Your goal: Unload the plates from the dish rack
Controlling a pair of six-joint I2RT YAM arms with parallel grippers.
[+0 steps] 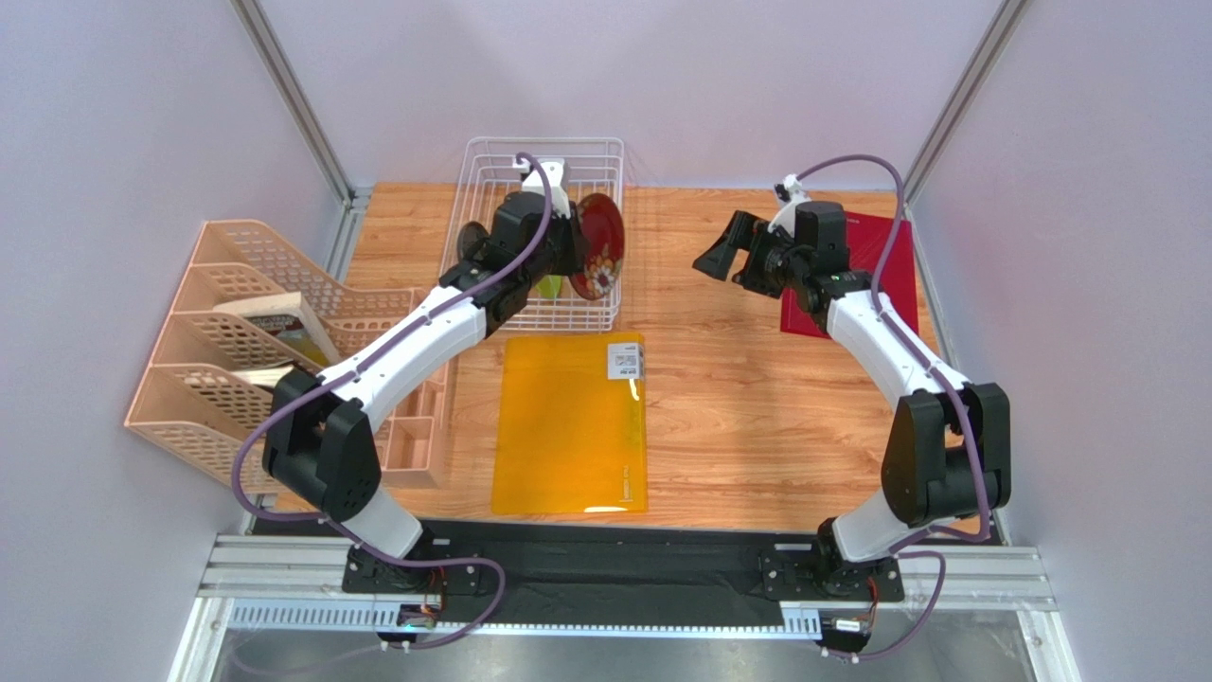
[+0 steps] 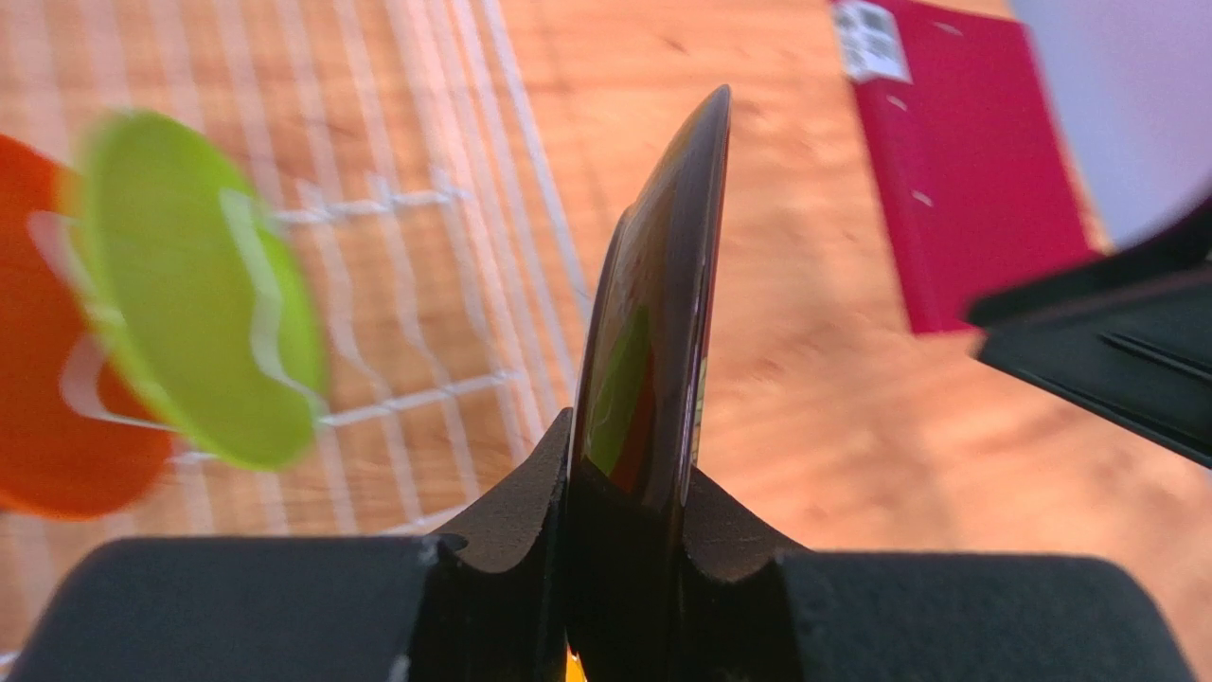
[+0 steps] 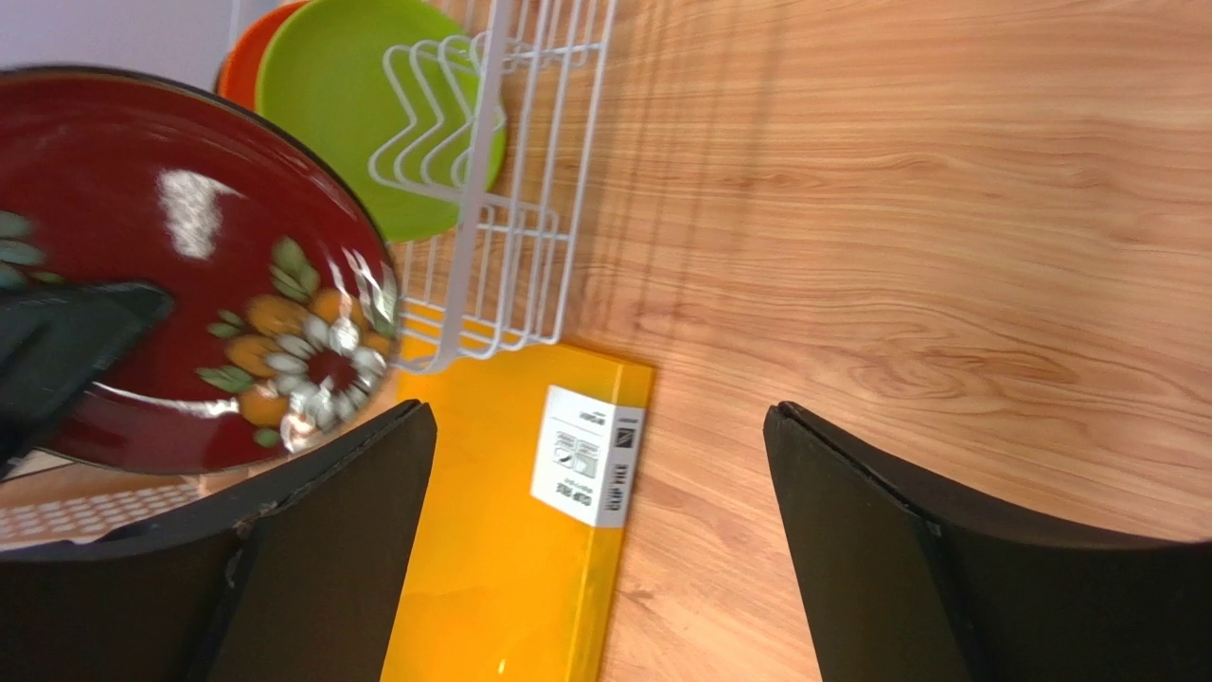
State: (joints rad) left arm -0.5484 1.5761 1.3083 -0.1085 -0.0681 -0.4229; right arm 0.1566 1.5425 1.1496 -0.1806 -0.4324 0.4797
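— Plates: how many are sitting outside the dish rack (image 1: 498, 164) so far?

— None that I am seeing. On the near side of the rack the yellow folder (image 1: 569, 422) is carrying no plate, and nothing round is resting on the worktop (image 1: 740, 412) beside it.

— What is happening at the rack itself?

— At its near right corner the left pincer (image 2: 633, 498) is pinching the dark red floral plate (image 2: 662, 313) by its rim, holding it on edge. The plate is hanging above the wires. I am judging it free of the tines but not yet set down.

— And the right pincer (image 3: 595, 426)?

— It is hovering to the right of the rack, spread wide, carrying nothing and facing the red plate.

— What is left to do?

— Deeper in the rack the lime green plate (image 2: 199, 284) and the orange plate (image 2: 57, 384) are standing among the tines. The dark grey one is standing there too, partly hidden by the left pincer in the top view. I am counting the job as barely begun.
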